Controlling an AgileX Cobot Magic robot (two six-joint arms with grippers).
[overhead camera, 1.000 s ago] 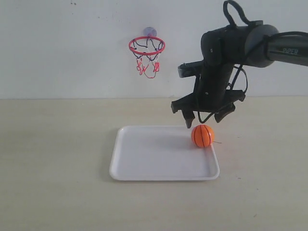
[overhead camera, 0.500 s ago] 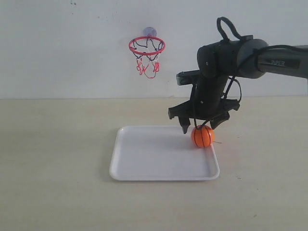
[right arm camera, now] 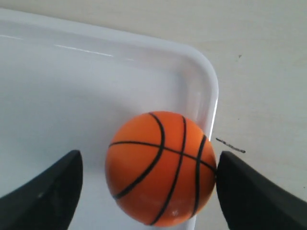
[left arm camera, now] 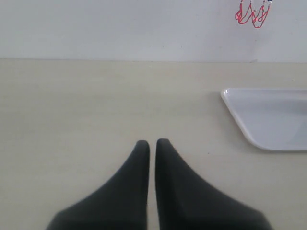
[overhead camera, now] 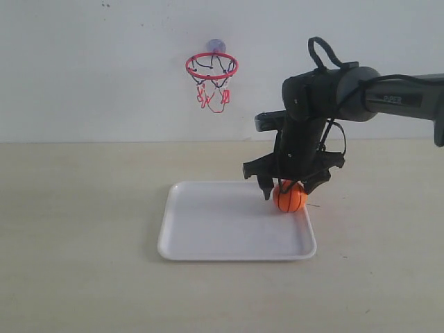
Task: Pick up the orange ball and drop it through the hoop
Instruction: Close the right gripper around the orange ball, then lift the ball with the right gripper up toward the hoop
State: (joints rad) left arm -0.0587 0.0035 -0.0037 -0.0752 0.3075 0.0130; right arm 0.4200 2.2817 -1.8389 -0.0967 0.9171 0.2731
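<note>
Dropping lower than 1 s ago, the right gripper (overhead camera: pixel 289 190) straddles the ball (overhead camera: pixel 291 199) at a back corner of the tray (overhead camera: pixel 208 239), jaws wide, seemingly gripping nothing yet; closing is next.

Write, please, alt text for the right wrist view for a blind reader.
An orange ball sits in a corner of a white tray on a pale table, with the jaws of the right gripper open on either side.

Ball half-hidden, hoop clipped!
The right tool (overhead camera: pixel 288 192) covers the top of the orange ball (overhead camera: pixel 291 201) in the exterior view; the left wrist view's edge cuts the hoop (left arm camera: pixel 252 14) to dangling net and slices the white tray (left arm camera: pixel 268 115).
</note>
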